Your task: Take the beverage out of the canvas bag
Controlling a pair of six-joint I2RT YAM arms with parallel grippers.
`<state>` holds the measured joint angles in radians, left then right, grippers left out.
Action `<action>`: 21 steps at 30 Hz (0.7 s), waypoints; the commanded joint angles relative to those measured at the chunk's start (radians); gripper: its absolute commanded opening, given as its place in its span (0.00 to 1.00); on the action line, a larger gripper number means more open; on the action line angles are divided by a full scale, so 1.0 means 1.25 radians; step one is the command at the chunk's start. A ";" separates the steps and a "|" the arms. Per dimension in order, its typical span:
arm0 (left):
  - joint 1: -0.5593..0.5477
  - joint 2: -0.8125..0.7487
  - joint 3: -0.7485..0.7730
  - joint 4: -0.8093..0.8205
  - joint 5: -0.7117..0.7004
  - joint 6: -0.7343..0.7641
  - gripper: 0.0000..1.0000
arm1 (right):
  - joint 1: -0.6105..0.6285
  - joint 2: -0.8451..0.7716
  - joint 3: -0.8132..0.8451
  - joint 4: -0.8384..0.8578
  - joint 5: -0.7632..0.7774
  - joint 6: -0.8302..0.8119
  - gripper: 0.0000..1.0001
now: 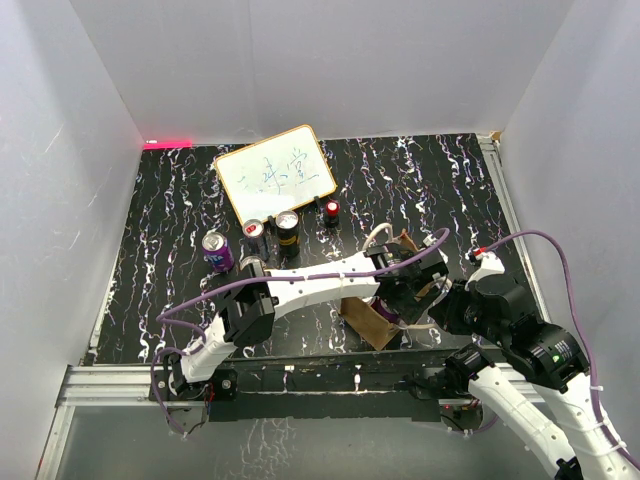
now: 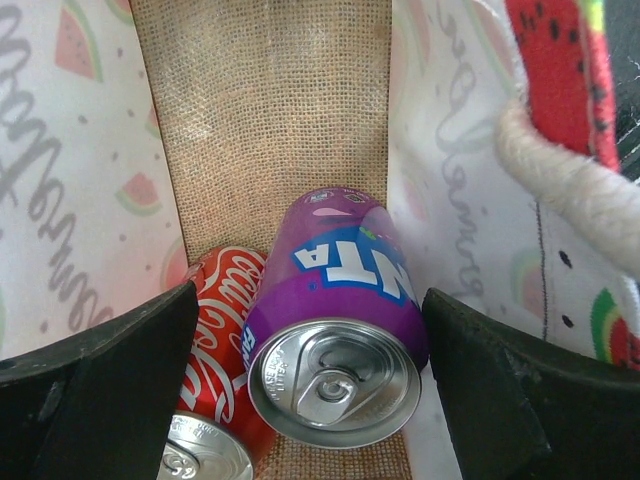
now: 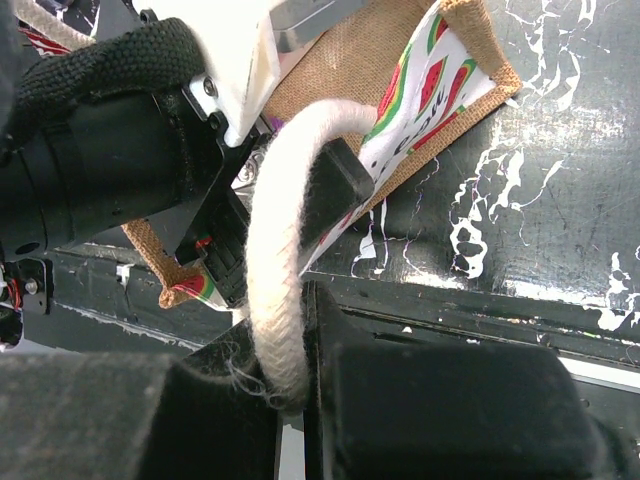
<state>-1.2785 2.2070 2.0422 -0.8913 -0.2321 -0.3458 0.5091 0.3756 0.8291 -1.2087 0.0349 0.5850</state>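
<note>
Left wrist view: the purple Fanta can (image 2: 335, 330) lies on its side inside the canvas bag (image 2: 270, 120), lid toward the camera and base toward the burlap end wall. A red Coca-Cola can (image 2: 215, 340) lies against its left flank, touching.

Left gripper (image 2: 310, 385) is spread wide. The right-hand finger (image 2: 520, 400) sits just beside the Fanta's flank, and the other sits outboard of the Coca-Cola can, so the span takes in both cans.

Judgement: the step in hand is seating the grasp on the Fanta.
- Closing from here would likely squeeze both cans. Shift sideways so one finger drops into the groove between them.
- Grip the body behind the lid rim, square across the diameter, since bare aluminium may roll or slip.
- Withdraw along the can's axis, clear of the rope.

Right wrist view: right gripper (image 3: 300, 360) is pressed together on the white cord handle (image 3: 285, 250). It should hold firm so the bag does not follow the can.

Top external view: the bag sits by the near edge of the worktop (image 1: 450, 190), right of middle.
- The left arm (image 1: 300, 285) reaches across from the near-left corner, forearm low, wrist in the bag's mouth.
- The right arm (image 1: 520, 340) is folded by the near-right corner, wrist turned toward the bag.
- The whiteboard (image 1: 275, 172) lies toward the far edge, well apart.
</note>
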 commanded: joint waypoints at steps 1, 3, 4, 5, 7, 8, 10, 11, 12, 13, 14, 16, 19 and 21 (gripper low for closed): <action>-0.010 0.027 -0.007 -0.097 0.000 0.016 0.88 | 0.003 0.006 0.032 0.031 0.038 0.005 0.08; -0.009 0.031 0.001 -0.107 0.001 0.010 0.83 | 0.006 0.007 0.031 0.032 0.040 0.006 0.08; -0.010 0.035 0.009 -0.117 0.004 0.009 0.80 | 0.005 0.008 0.031 0.031 0.041 0.007 0.08; -0.009 0.039 0.019 -0.126 0.006 0.009 0.78 | 0.005 0.010 0.031 0.032 0.042 0.008 0.08; -0.010 0.046 0.037 -0.143 -0.003 0.005 0.74 | 0.006 0.013 0.031 0.033 0.043 0.009 0.08; -0.010 0.049 0.048 -0.150 -0.008 0.004 0.70 | 0.006 0.014 0.030 0.034 0.044 0.010 0.08; -0.010 0.053 0.080 -0.162 -0.024 0.004 0.63 | 0.006 0.017 0.029 0.037 0.043 0.011 0.08; -0.010 0.054 0.094 -0.168 -0.036 0.003 0.60 | 0.006 0.018 0.029 0.040 0.042 0.012 0.08; -0.010 0.054 0.110 -0.171 -0.047 0.001 0.56 | 0.005 0.019 0.028 0.041 0.041 0.012 0.08; -0.010 0.053 0.127 -0.175 -0.061 -0.002 0.53 | 0.006 0.022 0.028 0.043 0.041 0.012 0.08; -0.009 0.053 0.143 -0.179 -0.071 -0.005 0.49 | 0.006 0.023 0.027 0.045 0.040 0.012 0.08; -0.010 0.049 0.175 -0.188 -0.095 -0.009 0.42 | 0.006 0.025 0.026 0.047 0.040 0.012 0.08; -0.010 0.033 0.204 -0.188 -0.123 -0.018 0.32 | 0.005 0.026 0.026 0.049 0.040 0.013 0.08; -0.010 0.017 0.203 -0.177 -0.139 -0.025 0.27 | 0.006 0.025 0.026 0.049 0.041 0.014 0.08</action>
<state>-1.2861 2.3032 2.2333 -1.0504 -0.3069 -0.3702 0.5106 0.4007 0.8288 -1.1999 0.0574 0.6044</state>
